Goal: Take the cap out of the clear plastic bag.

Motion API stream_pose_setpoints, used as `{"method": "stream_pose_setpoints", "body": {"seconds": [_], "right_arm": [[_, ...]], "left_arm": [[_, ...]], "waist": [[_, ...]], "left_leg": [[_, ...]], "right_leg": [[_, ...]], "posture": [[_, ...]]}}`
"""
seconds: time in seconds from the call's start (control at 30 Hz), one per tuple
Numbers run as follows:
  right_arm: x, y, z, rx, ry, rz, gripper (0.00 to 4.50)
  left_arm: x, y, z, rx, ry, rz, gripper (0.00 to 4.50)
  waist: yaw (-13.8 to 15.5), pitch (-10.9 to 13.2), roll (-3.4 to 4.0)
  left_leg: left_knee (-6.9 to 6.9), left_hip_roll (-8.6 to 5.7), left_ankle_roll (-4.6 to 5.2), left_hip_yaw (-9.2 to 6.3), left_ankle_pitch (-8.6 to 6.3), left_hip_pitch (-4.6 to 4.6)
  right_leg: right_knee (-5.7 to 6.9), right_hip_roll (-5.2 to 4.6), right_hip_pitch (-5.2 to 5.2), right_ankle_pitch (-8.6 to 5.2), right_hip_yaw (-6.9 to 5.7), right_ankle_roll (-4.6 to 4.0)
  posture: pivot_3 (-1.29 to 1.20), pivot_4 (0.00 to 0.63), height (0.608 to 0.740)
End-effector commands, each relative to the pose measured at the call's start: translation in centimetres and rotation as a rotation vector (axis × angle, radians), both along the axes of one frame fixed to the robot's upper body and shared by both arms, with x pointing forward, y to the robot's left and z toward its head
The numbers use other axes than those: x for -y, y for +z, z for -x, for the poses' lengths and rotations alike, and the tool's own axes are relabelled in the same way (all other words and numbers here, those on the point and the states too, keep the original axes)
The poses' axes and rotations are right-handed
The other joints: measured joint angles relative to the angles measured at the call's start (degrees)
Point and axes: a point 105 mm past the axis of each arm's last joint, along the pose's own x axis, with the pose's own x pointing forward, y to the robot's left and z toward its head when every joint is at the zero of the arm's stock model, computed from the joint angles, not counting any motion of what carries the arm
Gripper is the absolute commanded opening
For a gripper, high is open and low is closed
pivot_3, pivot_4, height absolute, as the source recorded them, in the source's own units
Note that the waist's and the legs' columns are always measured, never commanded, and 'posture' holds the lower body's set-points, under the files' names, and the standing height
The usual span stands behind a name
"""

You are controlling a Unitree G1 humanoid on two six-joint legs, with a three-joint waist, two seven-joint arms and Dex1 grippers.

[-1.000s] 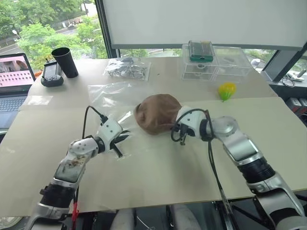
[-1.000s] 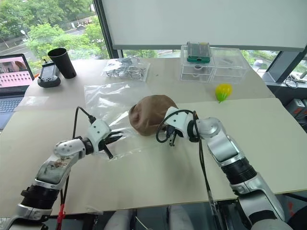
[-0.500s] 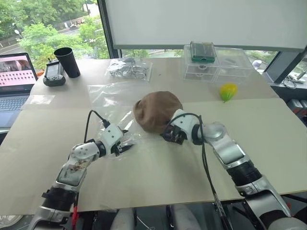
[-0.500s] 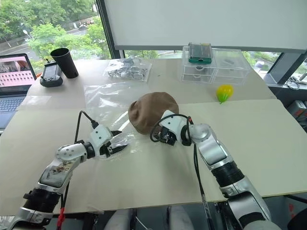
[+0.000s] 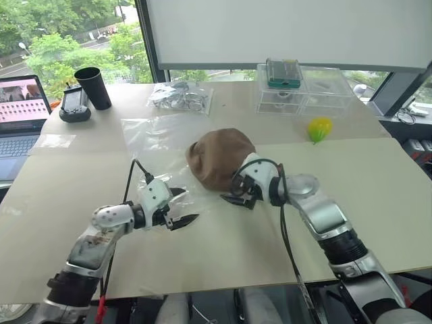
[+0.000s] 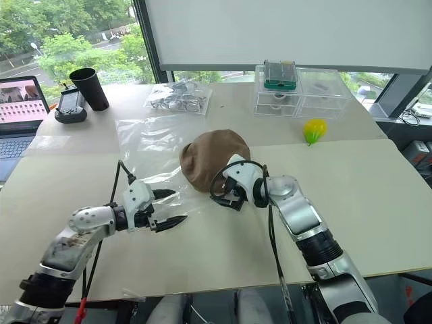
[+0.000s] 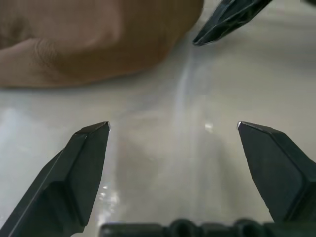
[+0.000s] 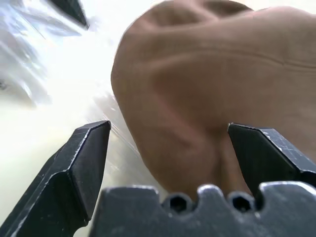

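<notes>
1. Beige tabletop point(image 5: 223, 256) under me, big windows with green trees beyond, a laptop point(image 5: 20, 115) off at ten o'clock.
2. Left gripper point(image 5: 181, 208) hangs low over the table, fingers spread wide, nothing between them.
3. Right gripper point(image 6: 231, 200) sits just beside the near edge of the brown cap point(image 5: 219, 156), fingers wide apart too, empty, with the cap's fabric looming right ahead in the wrist view.
4. Cap sits domed at table centre, at one o'clock from my left gripper.
5. Clear plastic bag point(image 6: 145, 145) lies flat and wrinkled, stretching from the cap toward ten o'clock, its near corner by my left fingers.
6. Whether the cap's far edge is still tucked into the bag's mouth, I cannot tell.
7. My read: most of the cap looks free of plastic, so the job is near done or done; neither gripper holds anything now.
</notes>
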Motion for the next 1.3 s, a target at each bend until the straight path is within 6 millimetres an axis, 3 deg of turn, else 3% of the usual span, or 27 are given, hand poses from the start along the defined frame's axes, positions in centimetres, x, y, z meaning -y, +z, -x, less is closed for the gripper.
{"method": "stream_pose_setpoints", "body": {"seconds": [0.03, 0.17, 0.27, 0.47, 0.6, 0.73, 0.93, 1.07, 1.17, 1.3], "right_arm": [[1.3, 4.8, 0.8, -0.007, 0.02, -0.161, 4.5], [3.2, 6.5, 2.0, -0.07, 0.017, -0.261, 4.5], [5.6, 8.0, 1.8, -0.103, -0.087, -0.395, 4.5], [8.4, 8.0, 0.4, -0.079, -0.329, -0.47, 4.5], [11.3, 6.2, -1.3, 0.016, -0.575, -0.404, 4.5], [13.2, 5.0, -1.8, 0.188, -0.691, -0.267, 4.5], [15.0, 2.5, -1.1, 0.315, -0.79, -0.189, 4.5], [16.3, 0.5, -1.0, 0.283, -0.872, -0.201, 4.5], [16.7, 0.3, -1.2, 0.243, -0.926, -0.291, 4.5], [17.1, -0.2, -1.5, 0.237, -0.952, -0.282, 4.5]], "left_arm": [[-0.8, 3.1, 1.2, -0.035, -0.008, 0.115, 4.45], [-2.4, 5.5, 1.4, -0.031, 0.079, 0.228, 4.45], [-4.3, 7.0, 1.3, -0.015, 0.209, 0.337, 4.45], [-6.3, 7.5, 1.2, 0.001, 0.402, 0.435, 4.45], [-9.4, 6.3, -0.3, 0.086, 0.683, 0.394, 4.45], [-9.9, 6.4, -0.8, 0.166, 0.804, 0.385, 4.45], [-15.9, 4.5, 0.0, 0.33, 1.24, 0.301, 4.45], [-17.3, 2.0, 0.8, 0.311, 1.343, 0.298, 4.45], [-17.9, 1.4, 1.0, 0.319, 1.389, 0.309, 4.45], [-18.1, 0.3, 0.9, 0.314, 1.405, 0.297, 4.45]], "waist": [[0.01, 0.0, 0.0], [0.09, 0.0, 0.0], [0.07, 0.0, 0.0], [0.06, 0.0, -0.01], [0.14, -0.01, -0.01], [0.43, -0.03, -0.05], [0.2, -0.04, -0.06], [0.08, -0.06, -0.07], [0.23, -0.06, -0.07], [0.28, -0.07, -0.08]], "left_leg": [[0.0, 0.0, 0.0, -0.01, 0.0, -0.01], [0.0, 0.02, 0.01, -0.04, -0.01, 0.0], [0.0, 0.03, 0.01, -0.03, -0.01, 0.11], [0.0, 0.03, 0.01, 0.0, -0.01, 0.15], [0.0, 0.01, 0.01, 0.03, -0.01, 0.15], [-0.01, -0.01, 0.0, 0.03, -0.01, 0.08], [-0.02, -0.02, 0.0, 0.07, -0.01, 0.14], [-0.06, -0.01, -0.01, 0.12, -0.01, 0.18], [-0.05, 0.0, -0.02, 0.12, 0.0, 0.18], [-0.04, 0.0, -0.03, 0.13, 0.0, 0.2]], "right_leg": [[-0.02, 0.0, 0.0, 0.0, -0.01, 0.01], [-0.04, 0.0, 0.04, -0.02, -0.04, 0.03], [-0.04, 0.0, 0.15, -0.08, -0.04, 0.13], [-0.04, 0.01, 0.16, -0.1, 0.0, 0.14], [-0.04, 0.0, 0.16, -0.09, 0.04, 0.13], [-0.12, -0.01, 0.14, -0.02, 0.03, 0.02], [-0.12, -0.01, 0.17, -0.02, 0.08, 0.01], [-0.12, -0.01, 0.18, -0.02, 0.13, 0.01], [-0.15, 0.0, 0.19, -0.04, 0.13, 0.04], [-0.15, 0.01, 0.23, -0.06, 0.13, 0.09]], "posture": [[0.0, 0.15, 0.74], [0.0, 0.15, 0.74], [0.0, 0.15, 0.74], [0.0, 0.15, 0.74], [0.0, 0.15, 0.74], [0.0, 0.15, 0.74], [0.0, 0.15, 0.74], [0.0, 0.15, 0.74], [0.0, 0.15, 0.74], [0.0, 0.15, 0.74]]}}
